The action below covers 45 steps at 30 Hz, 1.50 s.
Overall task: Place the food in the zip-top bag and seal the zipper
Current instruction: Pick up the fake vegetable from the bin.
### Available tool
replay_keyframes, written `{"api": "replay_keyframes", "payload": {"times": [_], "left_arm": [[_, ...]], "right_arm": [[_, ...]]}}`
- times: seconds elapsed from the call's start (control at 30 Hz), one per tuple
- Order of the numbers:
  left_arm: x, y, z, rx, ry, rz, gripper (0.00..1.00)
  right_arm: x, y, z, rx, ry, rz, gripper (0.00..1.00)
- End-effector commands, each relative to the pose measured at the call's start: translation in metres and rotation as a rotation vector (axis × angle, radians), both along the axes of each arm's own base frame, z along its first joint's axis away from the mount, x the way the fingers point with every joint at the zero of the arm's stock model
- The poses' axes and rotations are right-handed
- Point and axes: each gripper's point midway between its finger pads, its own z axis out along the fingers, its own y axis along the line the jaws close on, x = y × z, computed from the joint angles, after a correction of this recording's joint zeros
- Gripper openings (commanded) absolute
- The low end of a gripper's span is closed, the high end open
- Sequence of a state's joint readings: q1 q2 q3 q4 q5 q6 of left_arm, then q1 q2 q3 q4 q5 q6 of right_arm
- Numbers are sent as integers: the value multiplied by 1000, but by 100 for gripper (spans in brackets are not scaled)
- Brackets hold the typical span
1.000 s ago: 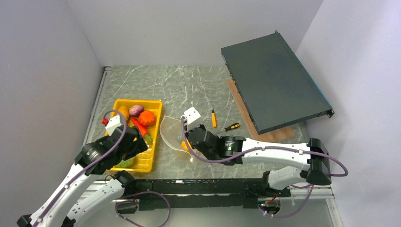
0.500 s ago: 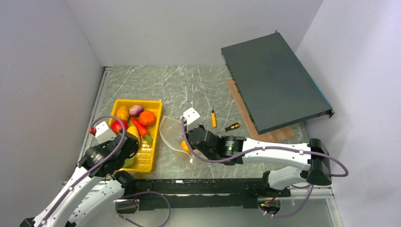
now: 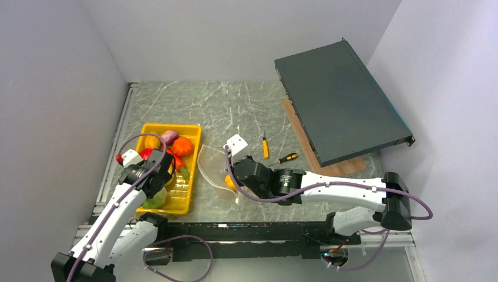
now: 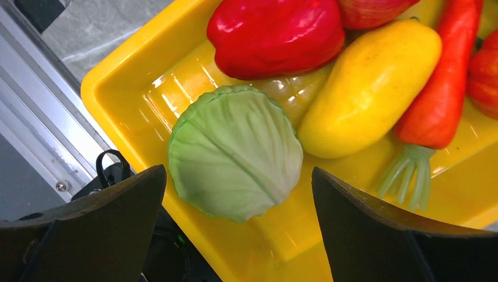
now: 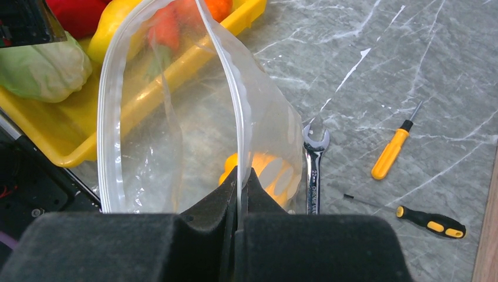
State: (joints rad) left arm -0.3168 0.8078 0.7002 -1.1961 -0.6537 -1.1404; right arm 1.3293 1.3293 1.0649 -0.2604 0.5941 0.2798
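1. Left tool (image 4: 238, 176): released, jaws spread wide. It hangs above the near end of the tray (image 4: 117, 88) and brackets the cabbage (image 4: 235, 153) without touching it.
2. Cabbage: a round, ribbed, pale green form with a glossy moulded skin. It is likely light, hollow and rigid. The smooth dome may slip, so a grip across its widest part, with the pads on opposite flanks, appears safest.
3. Right tool (image 5: 239, 176): clenched on the near rim of the bag (image 5: 152, 135). It pinches the film at the mouth edge and holds the mouth up and open toward the tray.
4. Bag: thin clear film, floppy, with no stiffness of its own, so the mouth has shape only where it is pinched. It stands on the surface (image 5: 352, 47) near the tray's right wall. One orange piece (image 5: 264, 170) already lies at its bottom.
5. Zipper (image 5: 108, 147): a narrow whitish strip round the mouth, unsealed. It looks firmer than the film and is the likely place to pinch when sealing.
6. Tray, farther in: the red pepper (image 4: 276, 35), yellow mango (image 4: 370, 88) and carrot (image 4: 443, 88) lie packed side by side, touching. All look like glossy hard plastic. The carrot is slender with green stalks and is probably best taken across its shaft.
7. Beyond the bag: a steel wrench (image 5: 314, 170) lies just beside it on the grey marbled surface. Two screwdrivers (image 5: 393, 147) lie farther off. None of these belongs in the bag.
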Motion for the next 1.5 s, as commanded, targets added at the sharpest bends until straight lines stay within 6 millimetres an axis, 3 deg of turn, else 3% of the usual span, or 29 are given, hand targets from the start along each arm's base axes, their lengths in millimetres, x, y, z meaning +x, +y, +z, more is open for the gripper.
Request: {"api": "replay_keyframes", "payload": {"times": [0.0, 0.23, 0.63, 0.77, 0.87, 1.07, 1.17, 1.47], "left_arm": [[0, -2, -9, -59, -15, 70, 100], [10, -3, -20, -111, -84, 122, 100], [11, -6, -52, -147, -23, 178, 98], [10, -9, -56, -167, -30, 164, 83], [14, -13, -52, -198, -89, 132, 61], [16, -14, -26, -217, -202, 87, 45], [15, -10, 2, -205, -251, 74, 24], [7, -17, 95, -242, -442, -72, 4]], "right_arm": [[1, 6, 16, 49, -6, 5, 0], [1, 5, 15, 41, -9, 4, 0], [1, 2, 19, 50, -4, -8, 0], [-1, 4, 19, 54, 2, 2, 0], [-2, 6, 19, 61, 10, 10, 0], [-3, 9, 18, 66, 19, 19, 0], [-3, 10, 17, 58, 22, 15, 0], [-3, 14, 20, 67, 30, 12, 0]]}}
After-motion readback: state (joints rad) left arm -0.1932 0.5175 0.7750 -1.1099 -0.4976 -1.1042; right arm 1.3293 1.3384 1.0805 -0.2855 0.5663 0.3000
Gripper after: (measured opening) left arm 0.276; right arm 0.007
